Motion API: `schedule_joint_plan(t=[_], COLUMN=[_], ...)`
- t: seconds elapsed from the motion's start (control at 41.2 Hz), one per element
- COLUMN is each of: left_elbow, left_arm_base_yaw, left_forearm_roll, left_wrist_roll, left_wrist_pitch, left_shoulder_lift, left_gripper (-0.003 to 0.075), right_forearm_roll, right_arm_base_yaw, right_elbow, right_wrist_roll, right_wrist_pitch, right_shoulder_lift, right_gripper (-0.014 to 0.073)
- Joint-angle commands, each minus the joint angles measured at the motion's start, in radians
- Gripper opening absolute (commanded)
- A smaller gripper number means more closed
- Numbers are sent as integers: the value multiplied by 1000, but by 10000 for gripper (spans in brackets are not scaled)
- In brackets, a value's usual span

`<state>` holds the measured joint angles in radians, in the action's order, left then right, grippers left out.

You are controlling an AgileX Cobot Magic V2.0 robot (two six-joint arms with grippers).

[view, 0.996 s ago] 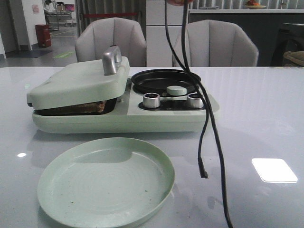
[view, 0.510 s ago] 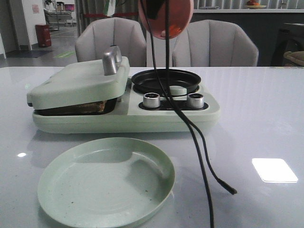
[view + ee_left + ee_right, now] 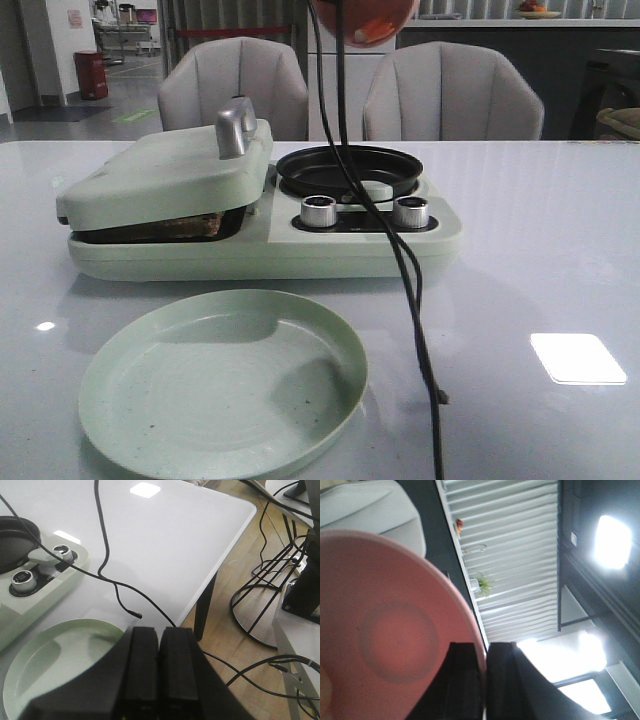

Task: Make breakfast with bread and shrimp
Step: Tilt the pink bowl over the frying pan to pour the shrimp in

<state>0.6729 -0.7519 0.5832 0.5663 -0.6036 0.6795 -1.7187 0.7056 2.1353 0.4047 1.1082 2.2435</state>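
pink plate: held tilted at the top edge of the front view, above the black pan; half a second ago it sat lower and showed more of its face; a second ago only a sliver showed.
right gripper: fingers pressed close on the pink plate's rim, one on each face.
left gripper: fingers closed against each other, holding nothing; poised over the near table edge beside the green plate.
bread: brown crust edge visible in the gap under the partly lowered lid of the pale green breakfast maker; position matches both earlier frames.
shrimp: a pale patch shows on the pink plate's face in the front view; too blurred to identify.
black cables: hang from the top of the frame across the pan and the knobs; loose end now lies near the green plate's right side, closer than half a second ago.
green plate: on the white table in front of the breakfast maker, unmoved.
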Motion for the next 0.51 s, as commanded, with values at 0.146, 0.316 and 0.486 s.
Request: schedule_joint_plan(t=[0.146, 0.316, 0.486], left_elbow=[28, 28, 28], left_arm_base_yaw=[-5, -5, -5], left_forearm_roll=[27, 27, 27], left_wrist_roll=[1, 1, 1], left_wrist_pitch=[55, 55, 55], left_shoulder_lift=[0, 0, 0], left_gripper=[101, 101, 101], right_forearm_roll=[-93, -93, -93], right_arm_base_yaw=[3, 3, 2], right_elbow=[23, 57, 56], right_wrist_roll=[-77, -73, -46], right_wrist_pitch=[-10, -18, -4], right_shoulder_lift=[-38, -45, -25], right_gripper=[16, 16, 16])
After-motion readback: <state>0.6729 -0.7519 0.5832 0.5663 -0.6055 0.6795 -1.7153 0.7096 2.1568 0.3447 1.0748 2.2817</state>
